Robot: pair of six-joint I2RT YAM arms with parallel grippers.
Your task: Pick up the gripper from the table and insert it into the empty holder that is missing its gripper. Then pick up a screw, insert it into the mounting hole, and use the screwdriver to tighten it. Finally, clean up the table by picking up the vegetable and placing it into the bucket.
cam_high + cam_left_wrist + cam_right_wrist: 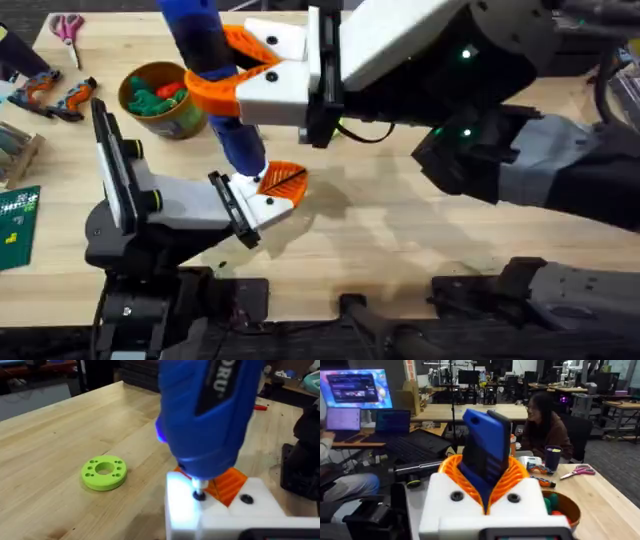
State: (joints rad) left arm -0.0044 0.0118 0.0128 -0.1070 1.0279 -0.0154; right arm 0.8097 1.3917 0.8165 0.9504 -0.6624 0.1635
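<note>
Pale wood runs under everything we see, a counter (400,240) with a busy lab of desks and screens behind it. Our right tool (487,492) is closed on the screwdriver (215,70), its orange pads (512,477) pinching the blue body on both sides about midway up. We judge the screwdriver rigid, smooth and a little top-heavy, so a hold on the thick middle suits it; gripped nearer either end it could twist in the pads.

Its thin bit (199,494) stands upright in a hole on the white holder (220,510), with the orange gripper (231,482) already seated just beside that hole. The holder belongs to our left tool (270,195), which lies low on the counter below the screwdriver; we cannot tell how far apart its fingers stand.

Left of the screwdriver sits the bucket (185,122), holding dark green and orange toy vegetables (160,98). We cannot make out the yellow-green vegetable among them. A lime-green disc (104,473) lies flat on the counter, apart from the holder.
</note>
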